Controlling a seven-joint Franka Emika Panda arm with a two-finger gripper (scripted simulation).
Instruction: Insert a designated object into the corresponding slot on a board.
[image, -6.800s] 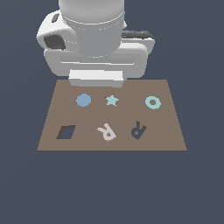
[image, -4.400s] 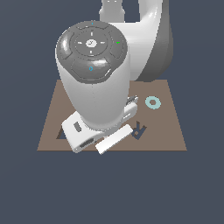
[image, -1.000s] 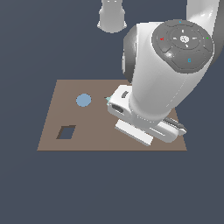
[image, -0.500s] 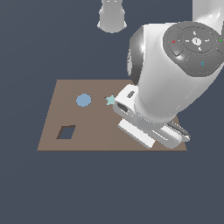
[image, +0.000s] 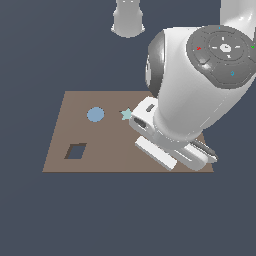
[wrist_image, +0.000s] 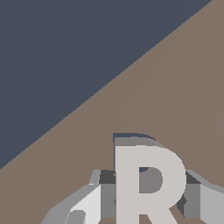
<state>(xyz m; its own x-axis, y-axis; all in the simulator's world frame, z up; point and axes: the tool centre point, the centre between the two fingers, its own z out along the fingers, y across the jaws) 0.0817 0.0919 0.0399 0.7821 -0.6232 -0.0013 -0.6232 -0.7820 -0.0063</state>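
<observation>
In the wrist view my gripper (wrist_image: 148, 199) is shut on the pale off-white R piece (wrist_image: 148, 183), which is held flat between the grey fingers (wrist_image: 87, 205) just above the brown board (wrist_image: 175, 100). A thin dark navy strip (wrist_image: 131, 136) shows along the R's top edge; the rest of the R-shaped slot is hidden under the piece. In the exterior view the arm's hand (image: 170, 150) hangs low over the board's (image: 100, 100) right half and hides the R, the slot and the fingers.
On the board's visible left part lie a light-blue disc (image: 95, 114), a teal star (image: 127, 114) beside the hand, and a dark diamond-shaped cutout (image: 76, 151). The robot's base (image: 128, 17) stands behind the board. In the wrist view the board's edge runs diagonally.
The R piece, which lay loose on the board at first, is now in my gripper. Over the last second the arm has shifted slightly toward the exterior view's right.
</observation>
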